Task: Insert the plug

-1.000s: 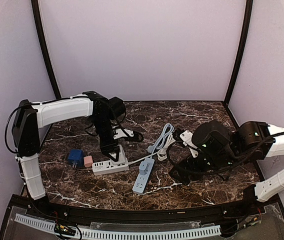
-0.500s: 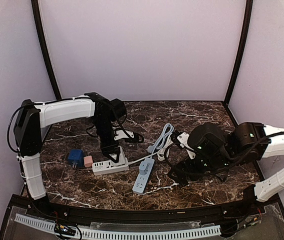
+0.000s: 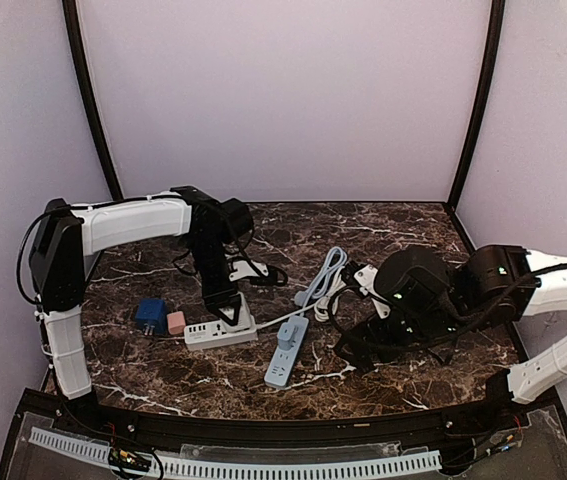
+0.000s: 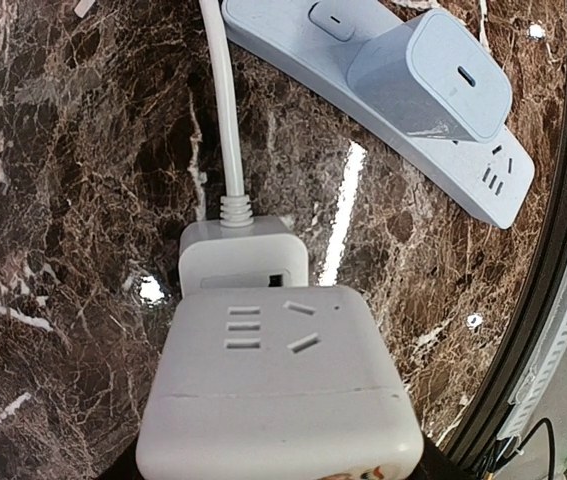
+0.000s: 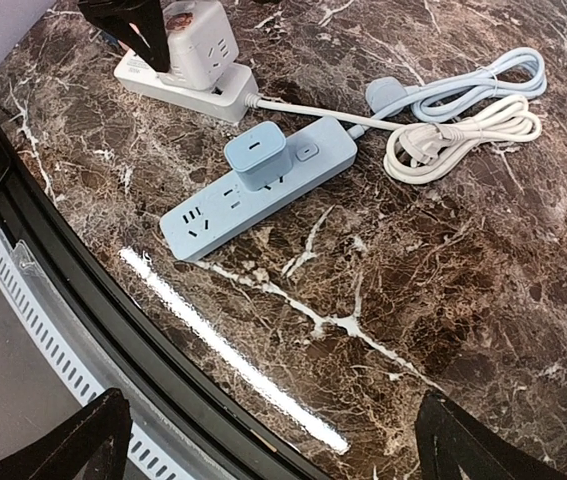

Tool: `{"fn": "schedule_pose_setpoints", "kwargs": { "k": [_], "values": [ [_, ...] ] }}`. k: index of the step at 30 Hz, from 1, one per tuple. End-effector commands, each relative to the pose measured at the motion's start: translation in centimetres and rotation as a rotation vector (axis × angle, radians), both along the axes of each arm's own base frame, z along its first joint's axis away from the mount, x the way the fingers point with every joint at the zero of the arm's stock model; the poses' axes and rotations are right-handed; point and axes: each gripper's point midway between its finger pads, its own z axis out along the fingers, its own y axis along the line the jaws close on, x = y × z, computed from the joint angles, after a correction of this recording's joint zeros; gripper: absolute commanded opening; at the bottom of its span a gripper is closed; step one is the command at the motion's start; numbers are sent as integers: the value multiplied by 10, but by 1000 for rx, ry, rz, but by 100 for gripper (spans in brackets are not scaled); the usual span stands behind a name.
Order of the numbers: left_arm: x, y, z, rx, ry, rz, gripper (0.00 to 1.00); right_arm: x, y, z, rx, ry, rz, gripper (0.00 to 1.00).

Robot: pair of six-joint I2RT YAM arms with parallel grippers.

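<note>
Dark marble table with two power strips. The white power strip lies left of centre, and the blue power strip is just beside it on the right, carrying a blue charger. A small blue block and a pink block sit touching each other off the white strip's left end. Behind the blue strip lie two coiled cables, one white and one pale blue. The white strip's cord runs between the two strips.

Both wrist views show the socket face of the white cube adapter and the strip's cord end just beyond it. The right wrist view shows the cube standing on top of the white strip. No view shows whether its prongs are fully home.

The left arm arches over from the left, its wrist pointing straight down. The left gripper is clamped on the cube adapter. The right arm is folded low at the right. The right gripper hangs above the table's near edge with its jaws spread wide, holding nothing.
</note>
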Motion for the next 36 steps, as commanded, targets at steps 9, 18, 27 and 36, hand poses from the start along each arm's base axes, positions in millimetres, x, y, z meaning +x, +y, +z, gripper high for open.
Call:
{"fn": "schedule_pose_setpoints", "kwargs": {
  "k": [9, 18, 27, 36],
  "values": [
    [11, -2, 4, 5, -28, 15, 1, -8, 9, 0, 3, 23, 21, 99],
    [7, -1, 3, 20, -26, -1, 1, -10, 12, 1, 3, 23, 40, 99],
    [-7, -3, -1, 43, 0, -37, 1, -13, 16, -1, -7, 33, 65, 99],
    [-10, -1, 2, 56, -2, -39, 1, -15, 19, -3, 2, 44, 63, 99]
  ]
}}
